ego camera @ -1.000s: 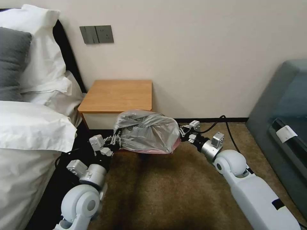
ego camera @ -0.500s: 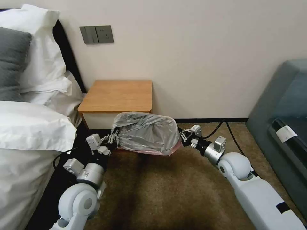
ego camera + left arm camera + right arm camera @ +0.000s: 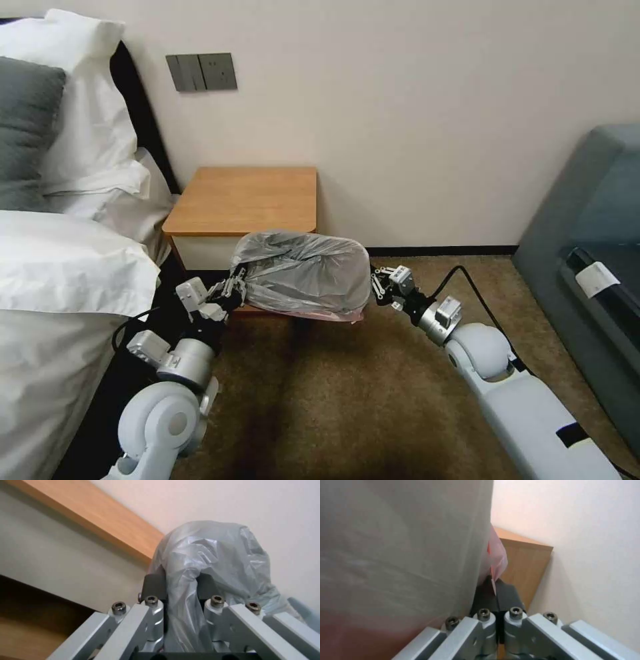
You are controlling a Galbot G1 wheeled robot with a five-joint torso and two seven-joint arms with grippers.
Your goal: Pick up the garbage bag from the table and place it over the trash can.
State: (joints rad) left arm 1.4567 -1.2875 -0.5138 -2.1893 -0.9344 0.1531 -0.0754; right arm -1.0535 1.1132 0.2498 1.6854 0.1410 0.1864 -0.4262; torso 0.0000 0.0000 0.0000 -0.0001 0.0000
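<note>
The garbage bag (image 3: 301,272) is held stretched between 2 grippers, off the floor, just in front of the table (image 3: 245,199) & level w/ its white drawer front. The left gripper (image 3: 235,287) is closed on a bunched fold of grey plastic at the bag's left end; in the left wrist view the dark pads (image 3: 154,585) are seen pinching it. The right gripper (image 3: 377,287) is clamped nearly flat on the pinkish-red edge at the bag's right end. Brown carpet (image 3: 347,393) lies beneath.
</note>
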